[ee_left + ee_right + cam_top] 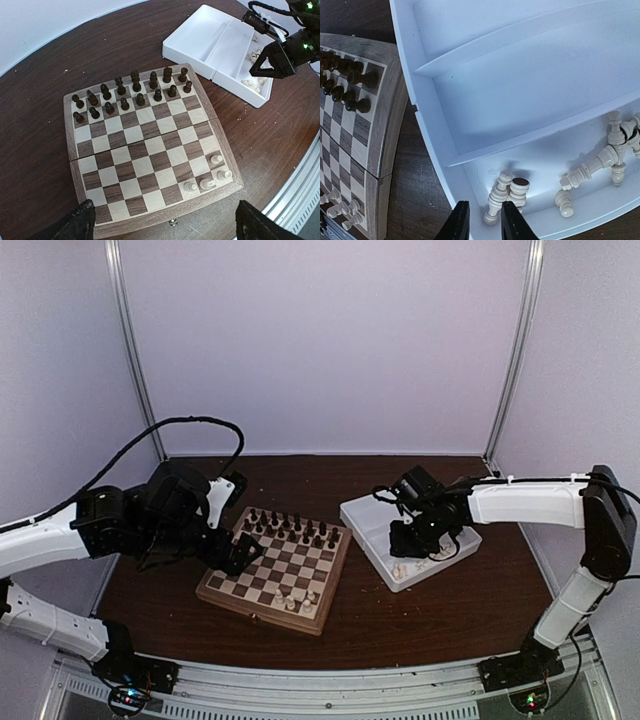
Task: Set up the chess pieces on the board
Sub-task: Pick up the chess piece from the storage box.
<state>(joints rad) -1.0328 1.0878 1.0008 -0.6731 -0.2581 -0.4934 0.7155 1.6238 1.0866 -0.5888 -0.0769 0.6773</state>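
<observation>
Right wrist view: small cream wooden chess pieces lie heaped in an end compartment of the white plastic tray, beside the checkered wooden board, where four stand opposite two rows of dark brown pieces. Jaws of the right gripper hover narrow above one lying piece, likely to lift it; they do not grip it yet. Over the board's edge the left gripper hangs wide open and empty.

No writing, label, brand or number can be read in any view. The board and the white tray bear no legible marks.
</observation>
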